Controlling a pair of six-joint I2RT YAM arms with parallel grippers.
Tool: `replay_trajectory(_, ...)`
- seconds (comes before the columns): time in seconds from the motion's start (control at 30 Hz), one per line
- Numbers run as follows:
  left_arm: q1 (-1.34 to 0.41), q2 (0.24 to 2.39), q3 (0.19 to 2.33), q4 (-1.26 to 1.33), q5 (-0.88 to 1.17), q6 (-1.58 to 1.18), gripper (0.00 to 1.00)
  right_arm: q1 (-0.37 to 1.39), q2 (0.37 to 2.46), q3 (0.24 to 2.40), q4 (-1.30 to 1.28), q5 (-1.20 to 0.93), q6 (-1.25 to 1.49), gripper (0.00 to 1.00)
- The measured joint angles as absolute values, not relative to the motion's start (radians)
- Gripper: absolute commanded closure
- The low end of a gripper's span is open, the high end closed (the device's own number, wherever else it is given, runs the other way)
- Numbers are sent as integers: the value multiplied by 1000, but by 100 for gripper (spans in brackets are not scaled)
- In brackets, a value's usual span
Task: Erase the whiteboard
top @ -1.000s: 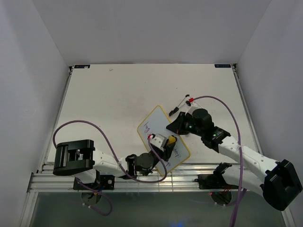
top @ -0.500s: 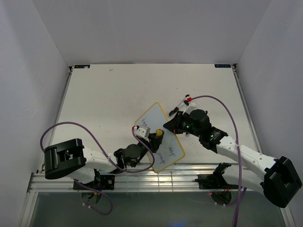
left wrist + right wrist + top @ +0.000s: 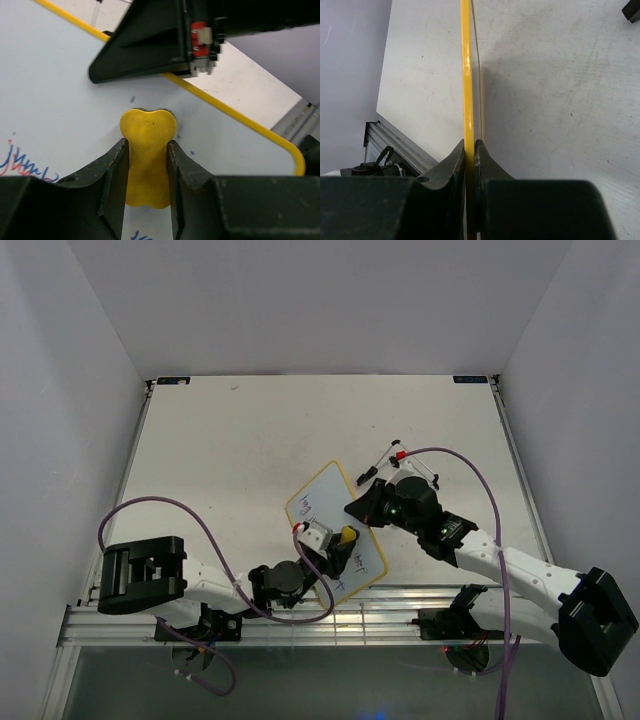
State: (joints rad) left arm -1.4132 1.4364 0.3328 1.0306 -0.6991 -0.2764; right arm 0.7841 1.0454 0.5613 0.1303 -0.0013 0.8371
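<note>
Left gripper [image 3: 147,146] clamped on yellow eraser [image 3: 148,127], eraser touching whiteboard [image 3: 55,110]. Right gripper [image 3: 470,146] pinched tight on whiteboard's right-side yellow frame.

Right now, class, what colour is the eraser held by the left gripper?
Yellow; the eraser shows best in the left wrist view.

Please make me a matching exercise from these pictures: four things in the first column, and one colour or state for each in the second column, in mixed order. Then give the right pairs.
Column one:
1. eraser
2. whiteboard
3. left gripper
4. right gripper

Column two:
a. shut on the whiteboard's yellow frame
b. white, with handwriting
c. yellow, peanut-shaped
d. shut on the eraser

Pairs: 1-c, 2-b, 3-d, 4-a.
</note>
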Motion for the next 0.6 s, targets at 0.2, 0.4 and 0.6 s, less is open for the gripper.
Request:
replay_trajectory(0.2, -1482, 1451, 343, 1075, -698, -245, 88, 795, 1007, 545, 117, 36, 868, 92)
replay_trajectory(0.4, -1464, 1442, 351, 1047, -729, -276, 85, 800, 987, 545, 109, 81, 884, 92)
replay_trajectory(0.6, -1293, 1363, 337, 962, -687, -366, 85, 800, 961, 545, 128, 94, 898, 92)
